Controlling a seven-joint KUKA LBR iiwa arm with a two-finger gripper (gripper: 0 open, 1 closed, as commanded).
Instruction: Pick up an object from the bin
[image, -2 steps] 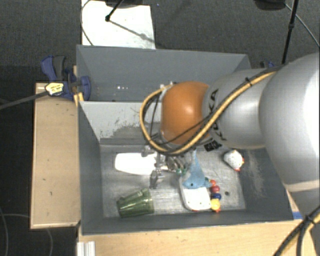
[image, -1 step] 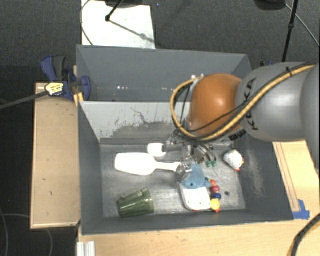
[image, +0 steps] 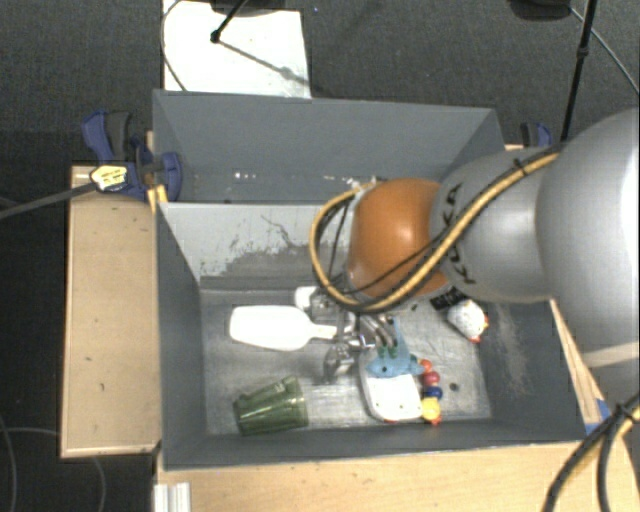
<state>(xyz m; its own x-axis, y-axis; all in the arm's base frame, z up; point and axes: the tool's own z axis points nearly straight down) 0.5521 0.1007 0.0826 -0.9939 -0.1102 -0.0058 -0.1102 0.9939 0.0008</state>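
My gripper is low in the middle of the bin, beneath the orange dome on the wrist. It hangs over the handle end of a white flat scoop, whose broad blade points left. Just to its right lies a white and blue toy with a string of coloured beads along its right side. Nothing can be seen held in the gripper.
A dark green ribbed cup lies on its side near the bin's front left corner. A small white, red and black thing rests by the right wall. The arm and its cables cover the bin's back right.
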